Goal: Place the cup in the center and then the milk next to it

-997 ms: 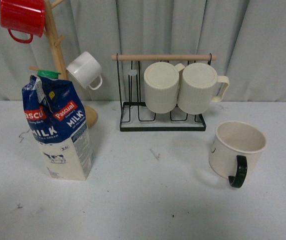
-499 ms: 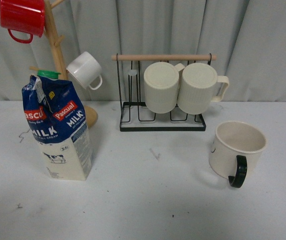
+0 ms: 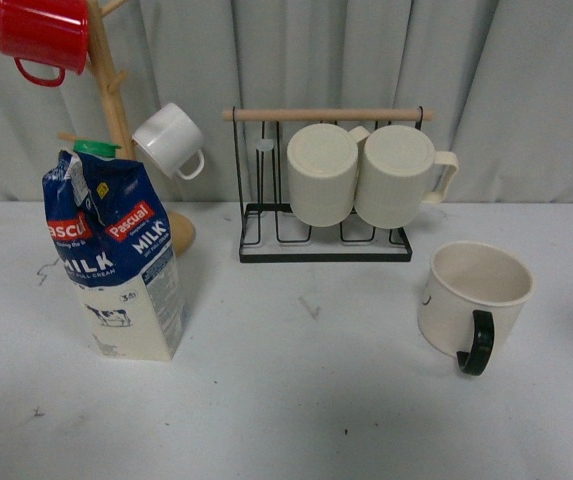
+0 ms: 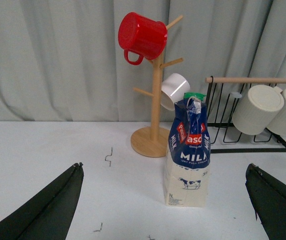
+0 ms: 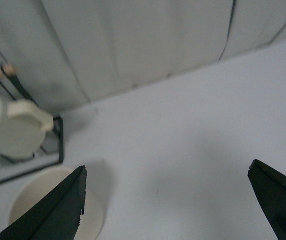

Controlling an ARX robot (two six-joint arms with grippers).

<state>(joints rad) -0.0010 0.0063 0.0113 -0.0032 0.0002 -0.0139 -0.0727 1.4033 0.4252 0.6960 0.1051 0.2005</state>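
Note:
The milk (image 3: 116, 260) stands upright on the left of the white table, its blue top and green cap up. The cup (image 3: 471, 292) sits on the right, upright, black handle (image 3: 478, 343) in front. Small black marks (image 3: 311, 307) bound the center (image 3: 246, 370), a bare patch between the two. Neither gripper shows in the front view. My left gripper (image 4: 163, 166) is open and empty, the milk (image 4: 188, 160) ahead between its jaws, apart from them. My right gripper (image 5: 167, 167) is open and empty over bare table, the cup's rim (image 5: 30, 195) beside one finger.
A black wire rack (image 3: 326, 245) at the back holds two ribbed cream mugs (image 3: 323, 172). A wooden mug tree (image 3: 116, 100) behind the milk carries a red mug (image 3: 44, 35) and a small white cup (image 3: 171, 140). A grey curtain hangs behind the table.

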